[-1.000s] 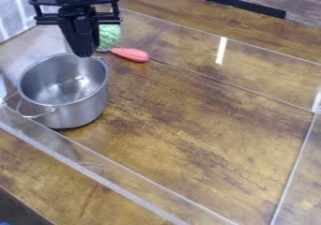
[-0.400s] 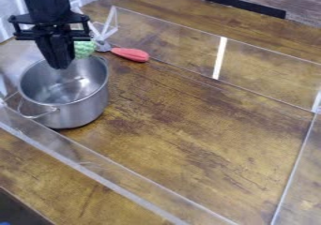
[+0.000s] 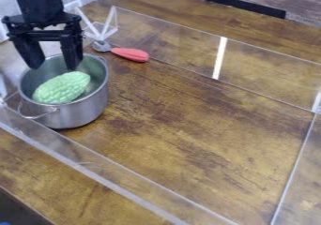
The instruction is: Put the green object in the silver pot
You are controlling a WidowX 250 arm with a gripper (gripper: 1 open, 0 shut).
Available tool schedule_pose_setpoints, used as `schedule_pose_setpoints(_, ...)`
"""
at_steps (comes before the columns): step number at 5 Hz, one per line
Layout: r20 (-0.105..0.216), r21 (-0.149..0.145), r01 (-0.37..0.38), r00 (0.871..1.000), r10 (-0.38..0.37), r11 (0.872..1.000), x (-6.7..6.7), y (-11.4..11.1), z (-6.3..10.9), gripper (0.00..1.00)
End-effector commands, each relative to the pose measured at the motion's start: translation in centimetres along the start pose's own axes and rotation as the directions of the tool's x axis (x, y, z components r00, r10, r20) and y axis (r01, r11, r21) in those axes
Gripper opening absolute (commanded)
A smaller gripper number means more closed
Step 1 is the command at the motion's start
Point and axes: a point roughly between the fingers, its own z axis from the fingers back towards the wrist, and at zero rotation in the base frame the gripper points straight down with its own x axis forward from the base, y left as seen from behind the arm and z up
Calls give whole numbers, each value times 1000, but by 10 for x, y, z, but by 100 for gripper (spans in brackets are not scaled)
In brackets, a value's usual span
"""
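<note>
The green object (image 3: 62,87), light green and bumpy, lies inside the silver pot (image 3: 75,110) at the left of the wooden table. My black gripper (image 3: 48,58) hangs straight down just above the pot's far rim. Its jaws stand open with nothing between them, one finger (image 3: 26,52) on the left and one on the right. The green object sits apart from the fingers, below and slightly in front of them.
A red-orange flat utensil (image 3: 129,54) lies on the table just right of the pot's far side. A clear, white-edged item (image 3: 98,43) sits behind it. Clear acrylic walls (image 3: 163,206) border the table. A bright glare stripe (image 3: 221,58) marks the surface.
The gripper moved left and down over the pot, then opened. The green object left the jaws and now rests in the pot.
</note>
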Motion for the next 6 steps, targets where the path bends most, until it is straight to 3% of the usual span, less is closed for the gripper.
schedule_pose_setpoints(1, 55, 13, -4, 998, 3, 1000, 10, 16, 6, 100)
schedule_pose_setpoints(3, 52, 38, -131, 990, 129, 991, 8, 20, -11, 100)
schedule_pose_setpoints(5, 41, 49, -128, 991, 127, 991, 20, 16, -46, 100)
schedule_pose_setpoints(6, 34, 50, -124, 992, 122, 991, 25, 13, -61, 0)
